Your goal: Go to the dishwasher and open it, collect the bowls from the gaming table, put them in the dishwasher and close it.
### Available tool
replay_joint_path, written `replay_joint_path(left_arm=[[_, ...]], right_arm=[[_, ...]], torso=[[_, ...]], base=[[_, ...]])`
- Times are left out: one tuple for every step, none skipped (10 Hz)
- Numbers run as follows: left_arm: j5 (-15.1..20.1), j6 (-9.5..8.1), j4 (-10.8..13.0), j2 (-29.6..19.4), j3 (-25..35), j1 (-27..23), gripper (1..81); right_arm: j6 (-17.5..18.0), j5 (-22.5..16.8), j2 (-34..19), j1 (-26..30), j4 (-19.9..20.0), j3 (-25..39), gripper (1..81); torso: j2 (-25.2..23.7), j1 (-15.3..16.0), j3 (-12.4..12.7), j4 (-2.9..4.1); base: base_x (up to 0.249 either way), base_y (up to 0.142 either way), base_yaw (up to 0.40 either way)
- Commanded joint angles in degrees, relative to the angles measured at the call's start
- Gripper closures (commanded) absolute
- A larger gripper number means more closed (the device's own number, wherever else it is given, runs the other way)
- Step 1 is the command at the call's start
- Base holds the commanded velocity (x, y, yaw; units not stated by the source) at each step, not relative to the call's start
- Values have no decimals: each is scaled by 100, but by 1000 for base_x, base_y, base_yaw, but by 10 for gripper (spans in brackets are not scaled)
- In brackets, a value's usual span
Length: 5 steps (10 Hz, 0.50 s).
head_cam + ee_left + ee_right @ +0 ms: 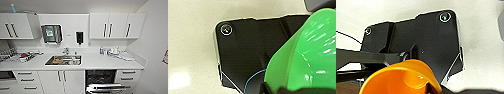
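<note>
The head camera faces the kitchen counter point(100, 63) from above; each wrist camera looks closely at pale floor point(190, 50).

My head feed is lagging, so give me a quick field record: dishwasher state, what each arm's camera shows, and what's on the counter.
dishwasher: open, door folded down, dark inside, below the counter right of the sink
green bowl: large in the left wrist view, close to the camera
orange bowl: large in the right wrist view, close to the camera
sink: set in the counter, items inside
counter: white, dish rack at its left end
grip state: cannot tell for either tool
</note>
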Motion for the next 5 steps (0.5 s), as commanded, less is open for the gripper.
replay_joint_path(left_arm=[[222, 19, 51, -35, 51, -267, 811], [222, 19, 51, -26, 51, -276, 811], [222, 19, 60, -35, 51, -276, 811], [222, 19, 60, -35, 51, -276, 811], [222, 19, 60, -35, 51, -268, 811]], right_arm=[[-11, -254, -101, 211, -49, -17, 811], [-11, -254, -101, 203, -49, -17, 811], [-11, -254, -101, 203, -49, -17, 811], [-11, -254, -92, 194, -49, -17, 811], [-11, -245, -92, 194, -49, -17, 811]], torso=[[0, 7, 2, 0], [2, 7, 0, 0], [9, 19, -5, 0], [6, 13, -2, 0], [-2, 7, 0, 0]], base=[[160, 0, 0], [158, 0, 0], [158, 0, 0], [157, 0, 0], [148, 0, 0]])
